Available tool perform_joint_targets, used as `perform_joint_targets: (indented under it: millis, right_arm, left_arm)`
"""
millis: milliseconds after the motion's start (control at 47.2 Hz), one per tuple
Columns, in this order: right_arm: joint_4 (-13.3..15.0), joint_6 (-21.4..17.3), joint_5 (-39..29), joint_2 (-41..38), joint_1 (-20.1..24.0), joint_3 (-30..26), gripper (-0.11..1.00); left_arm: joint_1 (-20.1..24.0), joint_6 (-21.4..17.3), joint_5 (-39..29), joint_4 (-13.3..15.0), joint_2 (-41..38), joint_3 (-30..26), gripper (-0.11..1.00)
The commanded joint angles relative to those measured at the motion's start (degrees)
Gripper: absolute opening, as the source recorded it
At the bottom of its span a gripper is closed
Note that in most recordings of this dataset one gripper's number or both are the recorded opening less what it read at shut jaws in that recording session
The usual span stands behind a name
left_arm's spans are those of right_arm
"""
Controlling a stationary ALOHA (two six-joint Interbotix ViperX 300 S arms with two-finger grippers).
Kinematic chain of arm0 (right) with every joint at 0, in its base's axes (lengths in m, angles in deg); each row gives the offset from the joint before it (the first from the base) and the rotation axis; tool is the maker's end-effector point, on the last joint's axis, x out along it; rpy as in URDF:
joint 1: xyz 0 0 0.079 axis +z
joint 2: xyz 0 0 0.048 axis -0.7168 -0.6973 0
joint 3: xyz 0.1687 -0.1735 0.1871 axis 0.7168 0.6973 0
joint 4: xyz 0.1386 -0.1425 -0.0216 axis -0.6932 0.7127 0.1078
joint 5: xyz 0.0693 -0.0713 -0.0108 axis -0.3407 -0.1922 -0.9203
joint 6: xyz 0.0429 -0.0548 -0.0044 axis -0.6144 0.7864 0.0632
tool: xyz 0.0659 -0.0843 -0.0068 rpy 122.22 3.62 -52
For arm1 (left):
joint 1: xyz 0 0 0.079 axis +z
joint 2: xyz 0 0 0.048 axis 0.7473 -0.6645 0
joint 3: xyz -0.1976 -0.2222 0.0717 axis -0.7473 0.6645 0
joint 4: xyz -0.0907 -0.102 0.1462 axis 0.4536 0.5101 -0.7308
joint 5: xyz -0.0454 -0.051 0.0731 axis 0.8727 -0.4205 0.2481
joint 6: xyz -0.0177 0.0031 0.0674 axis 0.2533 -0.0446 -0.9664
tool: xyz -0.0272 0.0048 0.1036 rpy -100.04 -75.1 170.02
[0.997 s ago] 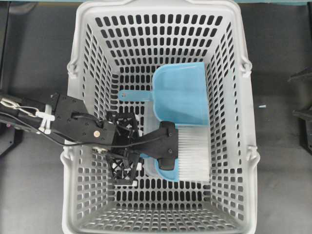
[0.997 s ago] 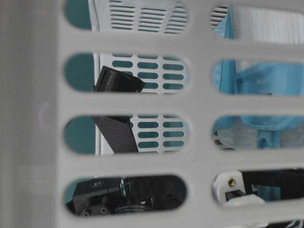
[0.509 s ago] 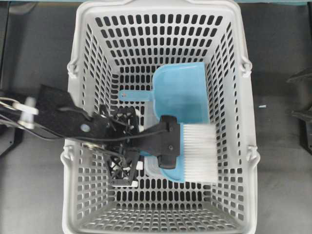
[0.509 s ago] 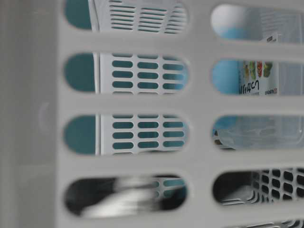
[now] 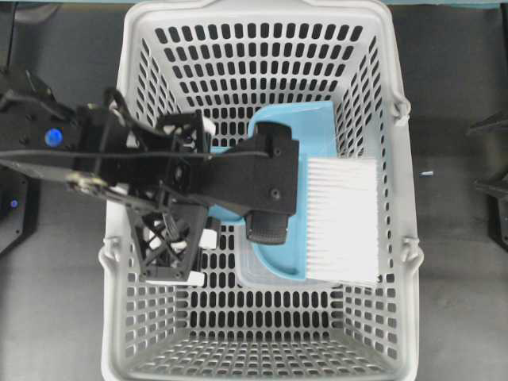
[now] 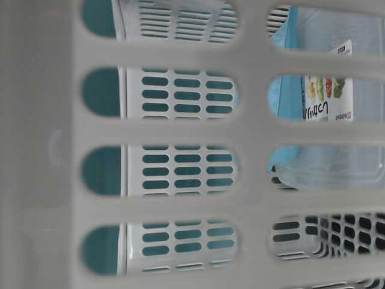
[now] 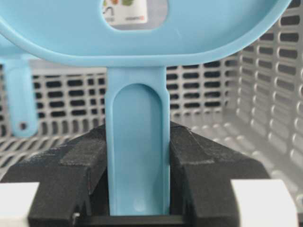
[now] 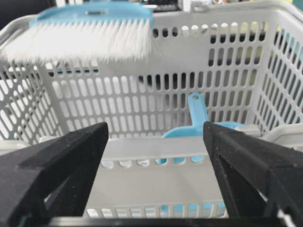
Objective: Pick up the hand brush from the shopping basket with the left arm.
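My left gripper (image 5: 274, 198) is shut on the thin handle (image 7: 137, 151) of the light-blue hand brush, which hangs in the air over the middle of the grey shopping basket (image 5: 262, 16). Its white bristles (image 5: 341, 218) fan out to the right, well above the basket floor. In the left wrist view the black fingers (image 7: 80, 161) press both sides of the handle, and the half-round head (image 7: 213, 33) fills the top. From the right wrist view the bristles (image 8: 80, 42) show high over the rim. My right gripper (image 8: 156, 156) stands open outside the basket wall (image 8: 156, 179), with nothing between its fingers.
A light-blue dustpan (image 5: 317, 131) lies on the basket floor under the brush, its handle (image 7: 19, 99) pointing left. A clear plastic container (image 5: 248, 270) with a printed label (image 6: 328, 102) lies beside it. Basket walls enclose all sides. Black parts of the right arm (image 5: 492, 186) sit at the right edge.
The left arm has risen with the brush, lifting it off the dustpan and container towards the camera. The arm has left the table-level view. The right gripper has stayed put.
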Motion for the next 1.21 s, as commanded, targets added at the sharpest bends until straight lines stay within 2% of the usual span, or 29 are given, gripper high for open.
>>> perform_joint_targets:
  millis: [0,127,360,1187]
  right_arm:
    - [-0.2,-0.1,0.5,-0.5,0.0,-0.4,0.77]
    - [-0.4,-0.4,0.7,-0.4,0.0,-0.4,0.77]
    - [-0.4,-3.5,0.4,-0.3,0.0,-0.4,0.77]
    - [-0.4,-3.5,0.4,-0.3,0.1,-0.4,0.77]
  left_arm:
    - [-0.3,-0.5,-0.2,-0.2,0.3,-1.8,0.25]
    - [-0.3,-0.3,-0.2,-0.2,0.0,-1.6,0.25]
    - [-0.3,0.2,-0.2,-0.2,-0.1,-0.8,0.25]
    - [-0.3,0.2,0.0,-0.3,-0.8,-0.1,0.25]
